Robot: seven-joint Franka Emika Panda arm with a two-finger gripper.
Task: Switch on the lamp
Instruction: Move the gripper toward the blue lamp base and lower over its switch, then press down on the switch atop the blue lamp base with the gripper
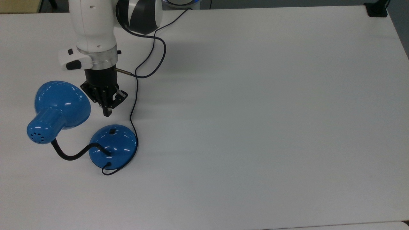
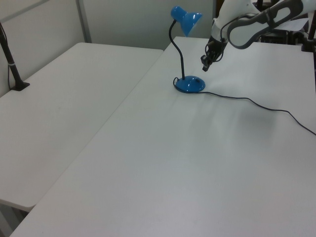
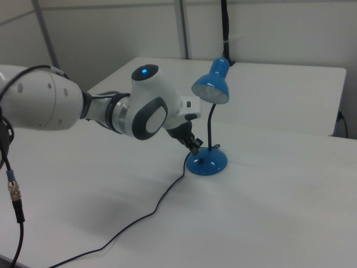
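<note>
Blue lamp (image 1: 112,145) on white table (image 1: 255,111), hand (image 1: 107,113) closed, just above its base switch (image 1: 112,131)

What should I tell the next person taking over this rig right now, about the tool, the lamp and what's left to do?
Tool: fingers together, holding nothing, in the air short of the lamp's base, not touching it.
Lamp: upright on the white table, shade toward the top view's left, cord running off past the arm. The black switch sits on the base, on the side facing the tool.
Done: the approach only.
Left: lower onto the switch and press; the shade looks unlit in the right view.
</note>
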